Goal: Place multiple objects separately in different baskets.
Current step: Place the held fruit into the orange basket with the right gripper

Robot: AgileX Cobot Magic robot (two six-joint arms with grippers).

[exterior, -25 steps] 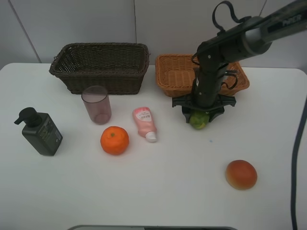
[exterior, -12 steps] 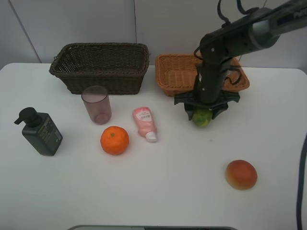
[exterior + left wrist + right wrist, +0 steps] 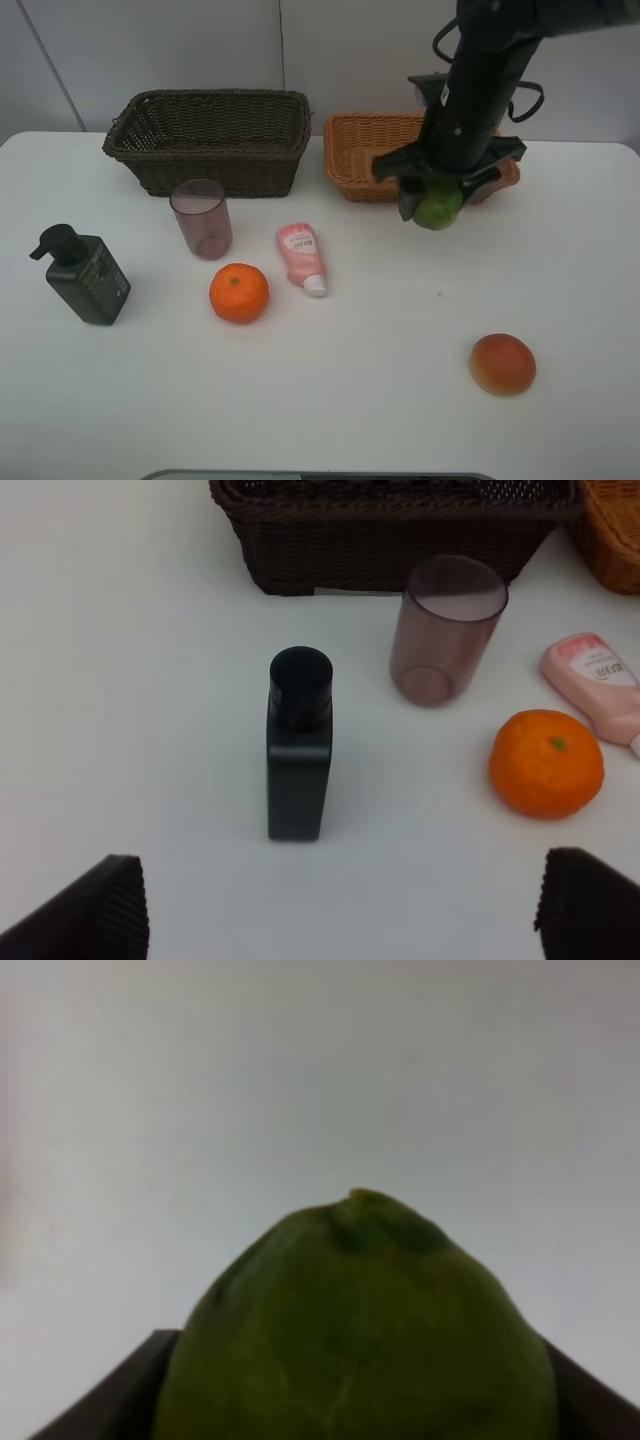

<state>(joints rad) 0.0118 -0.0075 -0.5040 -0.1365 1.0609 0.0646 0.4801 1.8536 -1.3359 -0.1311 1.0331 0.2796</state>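
In the clenched jaws of the right gripper (image 3: 436, 198) hangs a green fruit (image 3: 438, 212), poised for the tan basket (image 3: 365, 150) just behind; the left gripper (image 3: 340, 910) gapes empty.

A white table (image 3: 330, 400) with rounded back corners fills most of the high view, and its surface is smooth and matte. On it, in the right half of that view, there is one very small dark speck (image 3: 438, 294). Behind the table stands a pale grey wall (image 3: 200, 40) with a thin vertical seam (image 3: 281, 45), and a dark grey strip (image 3: 320, 475) lies along the near edge.
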